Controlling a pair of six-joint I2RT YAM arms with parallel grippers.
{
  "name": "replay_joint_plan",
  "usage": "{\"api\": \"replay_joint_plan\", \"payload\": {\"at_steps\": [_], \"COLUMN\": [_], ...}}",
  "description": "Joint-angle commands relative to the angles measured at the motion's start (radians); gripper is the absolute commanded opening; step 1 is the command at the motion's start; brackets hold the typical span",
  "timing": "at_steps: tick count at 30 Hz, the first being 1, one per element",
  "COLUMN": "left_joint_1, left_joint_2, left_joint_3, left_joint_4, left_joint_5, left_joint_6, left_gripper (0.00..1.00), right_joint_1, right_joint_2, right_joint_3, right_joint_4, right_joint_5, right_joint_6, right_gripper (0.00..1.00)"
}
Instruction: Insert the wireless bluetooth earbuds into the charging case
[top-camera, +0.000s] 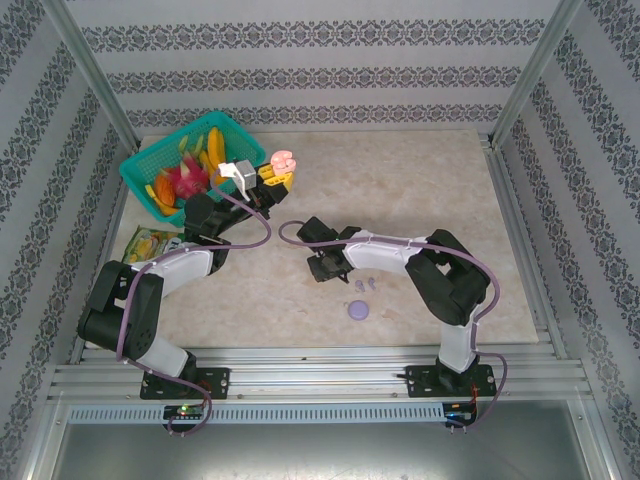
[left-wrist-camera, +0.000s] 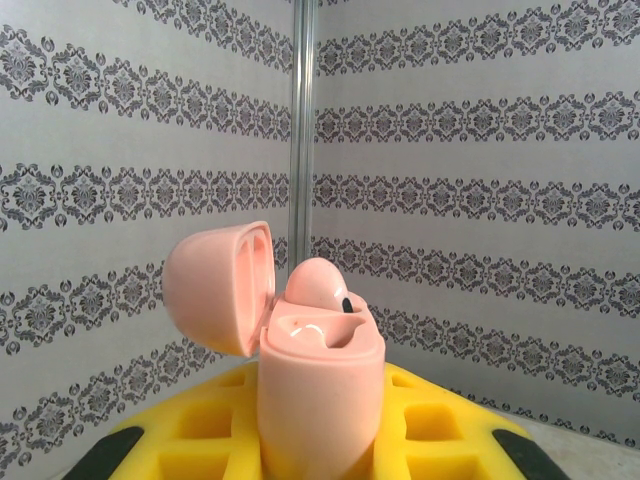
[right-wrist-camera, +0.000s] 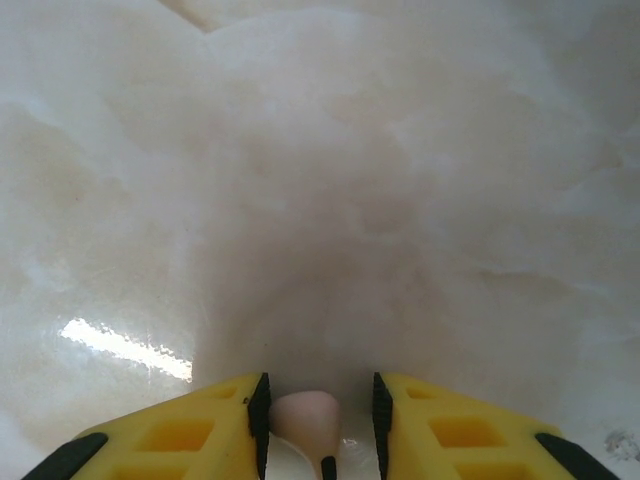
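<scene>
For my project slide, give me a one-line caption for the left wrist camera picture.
Left gripper holds an open pink charging case upright, one pink earbud sitting in it, lid swung left.

Counted 2 round charging cases: 1 pink case (left-wrist-camera: 320, 400), 1 lilac case (top-camera: 358, 309).
Counted 4 earbuds: pink earbud (left-wrist-camera: 318, 285), second pink earbud (right-wrist-camera: 305, 415), 2 lilac earbuds (top-camera: 363, 286).
Logged 1 green basket (top-camera: 165, 143), 1 packet (top-camera: 150, 243).
Logged 2 arms: left arm (top-camera: 150, 290), right arm (top-camera: 440, 270).
Left toys (top-camera: 190, 175) in basket uncounted: too jumbled.
</scene>
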Motion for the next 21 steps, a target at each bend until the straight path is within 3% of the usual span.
{"api": "replay_joint_plan", "payload": {"at_steps": [1, 21], "left_joint_1": [0.008, 0.01], "left_joint_2": [0.008, 0.01], "left_joint_3": [0.016, 0.019], "left_joint_4": [0.045, 0.046], "left_joint_5": [-0.008, -0.011], "left_joint_6": [-0.011, -0.009], "left_gripper": [0.0, 0.0], "right_joint_1": [0.023, 0.037], "right_joint_2": [0.031, 0.031], "right_joint_3": [0.013, 0.01], "right_joint_4": [-0.049, -0.073], "right_joint_5": [0.012, 0.029], "right_joint_6": [0.013, 0.015], "right_gripper": [0.33, 0.29]}}
